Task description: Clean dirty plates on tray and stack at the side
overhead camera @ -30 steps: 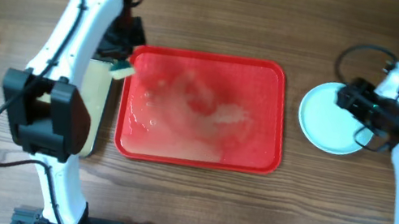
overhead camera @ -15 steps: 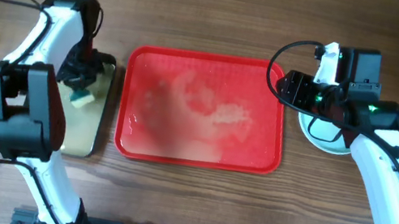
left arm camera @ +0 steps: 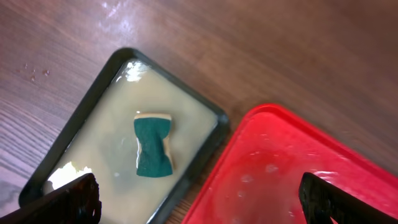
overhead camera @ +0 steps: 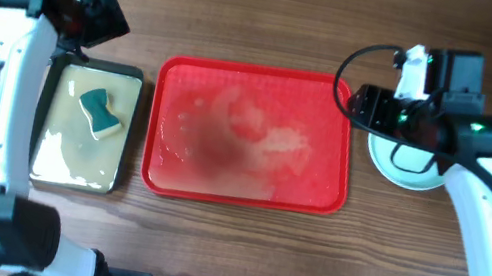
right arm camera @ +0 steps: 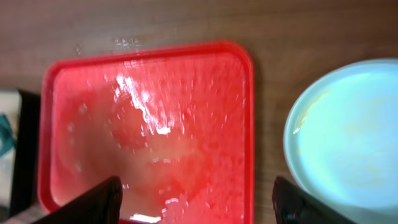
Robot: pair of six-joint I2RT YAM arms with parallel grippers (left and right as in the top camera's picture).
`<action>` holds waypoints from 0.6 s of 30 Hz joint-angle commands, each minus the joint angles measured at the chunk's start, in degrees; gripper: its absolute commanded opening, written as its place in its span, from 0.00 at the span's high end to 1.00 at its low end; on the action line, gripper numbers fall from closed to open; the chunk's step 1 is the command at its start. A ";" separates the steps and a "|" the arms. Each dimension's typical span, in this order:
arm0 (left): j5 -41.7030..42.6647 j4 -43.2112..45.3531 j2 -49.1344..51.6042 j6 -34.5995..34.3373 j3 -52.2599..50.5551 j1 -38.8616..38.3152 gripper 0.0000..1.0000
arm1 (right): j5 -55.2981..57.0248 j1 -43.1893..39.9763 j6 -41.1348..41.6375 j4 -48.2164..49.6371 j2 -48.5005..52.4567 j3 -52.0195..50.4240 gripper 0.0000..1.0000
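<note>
Plates (right arm camera: 348, 137) are seen at the right of the frame on the wooden surface (overhead camera: 268, 10), just beside the wet red tray (overhead camera: 226, 135) (their count cannot be told). The left jaws, upper left, and the right jaws, by the tray's upper right corner, are spread wide with nothing held.

The sponge (overhead camera: 99, 113) has left the left gripper (overhead camera: 100, 16) and now lies flat in the olive tray (overhead camera: 131, 138), just left of the red tray (overhead camera: 263, 68). That gripper (its fingers now wide apart) has drawn back beyond the red tray's far-left corner. The right gripper (overhead camera: 365, 108) has moved in toward the red tray's right rim, over the gap before the plates (overhead camera: 392, 176).
</note>
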 commanded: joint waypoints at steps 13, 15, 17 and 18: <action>1.97 0.04 0.20 -0.96 -0.04 0.11 0.00 | 14.43 0.11 0.55 -4.79 -21.14 11.47 0.00; 1.97 0.04 0.20 -0.96 -0.04 0.11 0.00 | 15.21 -0.35 -4.39 -0.46 -22.77 8.09 0.00; 1.97 0.04 0.20 -0.96 -0.04 0.11 0.00 | 11.85 -1.38 -10.71 7.98 -27.52 -0.07 0.00; 1.97 0.04 0.20 -0.96 -0.04 0.11 0.00 | 9.44 -2.34 -13.03 11.93 -30.56 -5.05 0.00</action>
